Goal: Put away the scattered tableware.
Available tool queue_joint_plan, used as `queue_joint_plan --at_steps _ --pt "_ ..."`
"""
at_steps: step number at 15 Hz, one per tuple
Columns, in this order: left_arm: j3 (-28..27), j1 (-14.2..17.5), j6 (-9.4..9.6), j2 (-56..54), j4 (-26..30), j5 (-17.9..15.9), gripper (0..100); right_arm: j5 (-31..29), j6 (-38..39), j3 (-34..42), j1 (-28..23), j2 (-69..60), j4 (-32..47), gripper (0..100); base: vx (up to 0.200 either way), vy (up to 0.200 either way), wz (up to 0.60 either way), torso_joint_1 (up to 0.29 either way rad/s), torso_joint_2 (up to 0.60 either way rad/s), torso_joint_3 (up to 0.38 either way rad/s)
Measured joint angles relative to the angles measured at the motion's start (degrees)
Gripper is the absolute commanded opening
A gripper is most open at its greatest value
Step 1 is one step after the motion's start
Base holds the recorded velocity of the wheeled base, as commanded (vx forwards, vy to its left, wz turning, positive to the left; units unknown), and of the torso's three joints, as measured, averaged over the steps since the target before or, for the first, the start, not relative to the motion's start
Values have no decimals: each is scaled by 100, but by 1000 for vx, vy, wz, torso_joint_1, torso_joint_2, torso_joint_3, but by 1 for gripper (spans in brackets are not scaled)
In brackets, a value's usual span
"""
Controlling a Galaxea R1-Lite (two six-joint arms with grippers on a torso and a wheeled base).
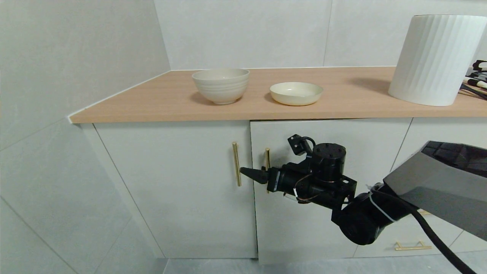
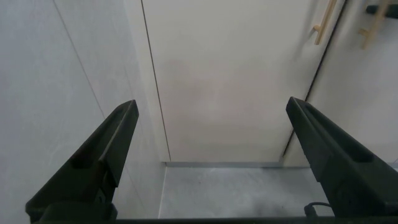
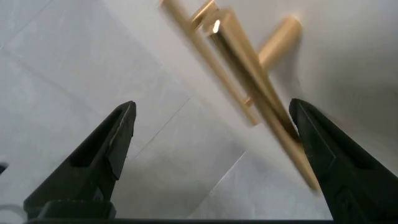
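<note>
Standing on the smooth light-wood countertop [image 1: 342,102] are the two pieces of tableware: a deep cream ceramic bowl with horizontal ribbing [image 1: 221,85] towards the left corner, and just beside it on the right, apart, a shallow pale-yellow round dish with a glossy surface [image 1: 296,93]. Well to the right on the same top is a tall white cylindrical container with vertical fluting [image 1: 433,57]; dark-handled items [image 1: 477,76] lie behind it at the edge, too cut off to identify. Below the counter, two flat matt off-white cabinet doors [image 1: 175,190] meet at a seam, each fitted with a slim upright brass bar handle, left [image 1: 236,163] and right [image 1: 267,160]. The black right gripper [image 1: 249,174] is level with these handles at the seam. Its claw is spread, with a round polished brass bar passing between the fingers in the wrist view; contact cannot be confirmed. The left gripper [image 2: 211,106] is low, facing the left door and grey floor [image 2: 224,193], claw spread wide and holding nothing.
</note>
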State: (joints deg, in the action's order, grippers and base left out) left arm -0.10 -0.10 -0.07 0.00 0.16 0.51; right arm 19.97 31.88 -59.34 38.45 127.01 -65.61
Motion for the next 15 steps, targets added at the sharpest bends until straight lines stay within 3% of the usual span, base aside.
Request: queue_joint_plan --at_steps 4,10,15 --pt "0 0 0 0 0 0 100 99 158 262 13 -163 -24 100 0 0 0 0 0 0" --pt "0 2 2 0 2 0 100 1142 165 1574 13 -1125 33 100 0 0 0 0 0 0" --pt "0 -1 5 0 2 0 100 1463 167 2443 83 -1886 13 100 0 0 0 0 0 0"
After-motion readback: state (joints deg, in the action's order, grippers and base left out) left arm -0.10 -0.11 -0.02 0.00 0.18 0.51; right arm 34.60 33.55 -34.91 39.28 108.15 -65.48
